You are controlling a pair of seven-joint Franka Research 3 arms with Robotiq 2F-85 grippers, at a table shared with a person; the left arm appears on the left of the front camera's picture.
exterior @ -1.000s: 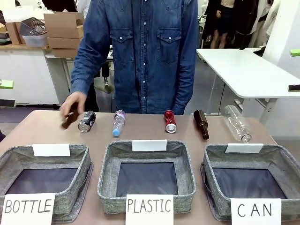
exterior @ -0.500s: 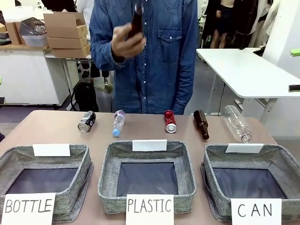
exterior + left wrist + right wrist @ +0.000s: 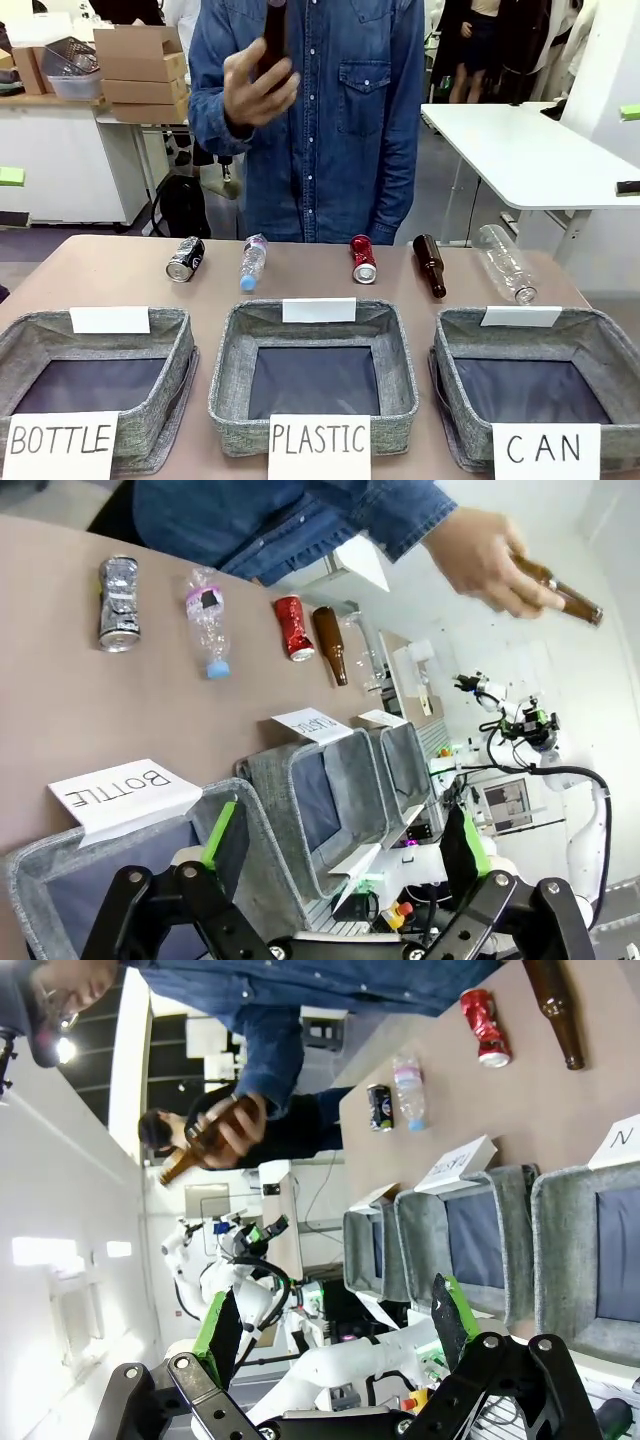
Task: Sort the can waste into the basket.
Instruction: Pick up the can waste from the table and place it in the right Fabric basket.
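Two cans lie on their sides along the table's far edge: a red can (image 3: 363, 260) (image 3: 292, 628) (image 3: 483, 1013) right of centre and a black can (image 3: 185, 259) (image 3: 119, 605) (image 3: 379, 1107) towards the left. The grey basket (image 3: 600, 335) (image 3: 405, 765) (image 3: 548, 1250) signed "CAN" stands at the near right and holds nothing. My left gripper (image 3: 345, 830) hangs open above the near rim of the "BOTTLE" basket, far from both cans. My right gripper (image 3: 335, 1318) is open too, back from the baskets. Neither has anything between its fingers.
The person across the table holds a brown bottle (image 3: 272, 40) up at chest height. On the table lie a small plastic bottle (image 3: 252, 262), a brown bottle (image 3: 430, 265) and a large clear bottle (image 3: 505, 263). The baskets signed "PLASTIC" (image 3: 225, 370) and "BOTTLE" (image 3: 178, 345) stand left of the "CAN" basket.
The person's hand took a brown bottle from the table's far left, beside the black can, and raised it to chest height. The cans and both grippers have not moved.
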